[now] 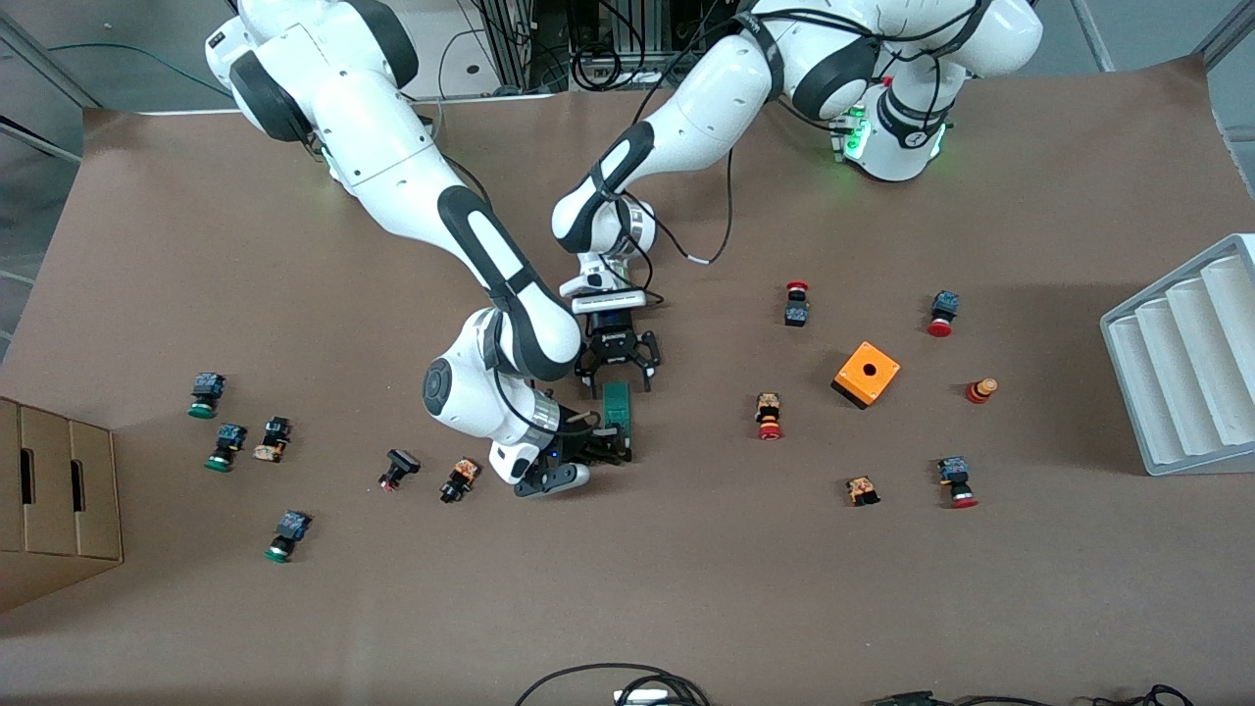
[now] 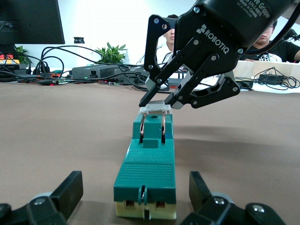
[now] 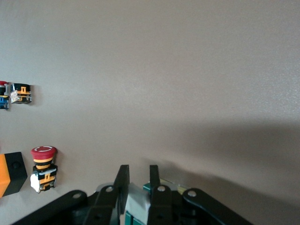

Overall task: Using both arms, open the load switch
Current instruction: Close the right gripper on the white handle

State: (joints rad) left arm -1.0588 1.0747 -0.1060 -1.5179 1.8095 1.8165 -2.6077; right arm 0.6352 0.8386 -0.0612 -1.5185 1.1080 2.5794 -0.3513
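The switch (image 1: pixel 617 414) lies on the table near its middle, between the two grippers; its white lever (image 2: pixel 153 109) is pinched by the right gripper (image 3: pixel 138 199), fingers pressed onto it from both sides; the left gripper (image 1: pixel 618 365) is held spread at the switch's other end, a finger on either side of the green body, no contact visible; the body is judged not yet braced; the lever appears not yet swung open, so the opening itself remains.
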